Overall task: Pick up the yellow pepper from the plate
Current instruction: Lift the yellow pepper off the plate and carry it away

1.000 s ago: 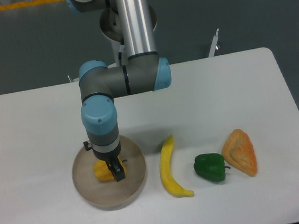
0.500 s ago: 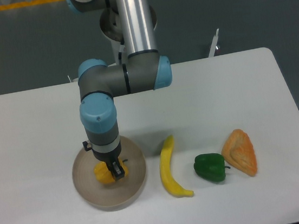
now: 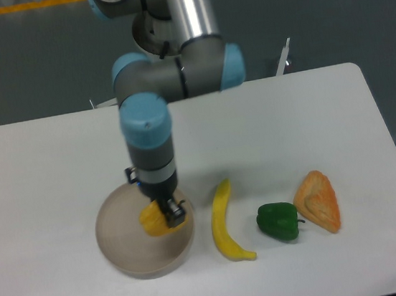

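Since half a second ago the arm has swung rightward and the wrist sits higher; the yellow pepper [image 3: 151, 219] has travelled with it, from mid-plate toward the plate's right side. The gripper [image 3: 164, 215] is clamped on the pepper, dark fingers [image 3: 174, 210] pressed to its right flank. Whether the pepper has cleared the dish or still brushes it, I cannot tell from this angle.

Hidden: the wrist column covers the pepper's upper part and its stem; only one finger shows clearly, the other is masked by the wrist. The plate's [image 3: 119, 244] far rim is partly behind the arm. The arm's [image 3: 189, 19] upper tube runs out of frame at the top.

Shapes and surfaces: pepper chunky, lobed, glossy yellow-orange. Plate round, shallow, matte beige-grey with a low rim. Table [image 3: 41, 167] smooth white, corner rounded at far right.

To the right of the gripper, just off the plate's rim, lies a long curved banana [image 3: 224, 222]; further right a green pepper [image 3: 278, 221], stem toward an orange triangular wedge [image 3: 318, 202] just beside it. Left of the gripper and behind it, bare tabletop. The plate's near rim stands close to the table's front edge.
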Robot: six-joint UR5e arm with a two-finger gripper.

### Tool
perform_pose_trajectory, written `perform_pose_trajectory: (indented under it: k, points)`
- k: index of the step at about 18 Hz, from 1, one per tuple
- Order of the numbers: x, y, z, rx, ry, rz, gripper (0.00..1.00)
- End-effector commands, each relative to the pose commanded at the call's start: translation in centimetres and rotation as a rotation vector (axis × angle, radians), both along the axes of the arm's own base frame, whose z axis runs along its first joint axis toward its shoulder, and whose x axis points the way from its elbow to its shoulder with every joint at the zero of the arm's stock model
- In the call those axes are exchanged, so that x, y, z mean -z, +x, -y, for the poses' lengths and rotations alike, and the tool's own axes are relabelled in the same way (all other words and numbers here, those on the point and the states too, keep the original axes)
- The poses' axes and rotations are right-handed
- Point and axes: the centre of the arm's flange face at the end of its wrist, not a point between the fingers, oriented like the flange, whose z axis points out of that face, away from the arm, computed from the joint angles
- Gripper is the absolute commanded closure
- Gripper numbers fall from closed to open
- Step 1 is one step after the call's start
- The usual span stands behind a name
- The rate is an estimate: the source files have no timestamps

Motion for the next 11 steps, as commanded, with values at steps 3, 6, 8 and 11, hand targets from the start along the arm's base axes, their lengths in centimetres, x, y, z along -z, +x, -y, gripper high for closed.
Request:
perform_pose_trajectory:
  k: [3,6,8,11]
  points:
    - [-1.3,-3.7,0.7,-0.042,0.000,-0.002,0.73]
    - [-1.3,-7.5,2.1,-0.051,-0.013,-0.001,0.73]
    - [-1.0,-10.3,3.5,-0.031,-0.033,0.002,0.73]
    - [-0.6,-13.4,5.4,0.004,-0.068,0.016,0.73]
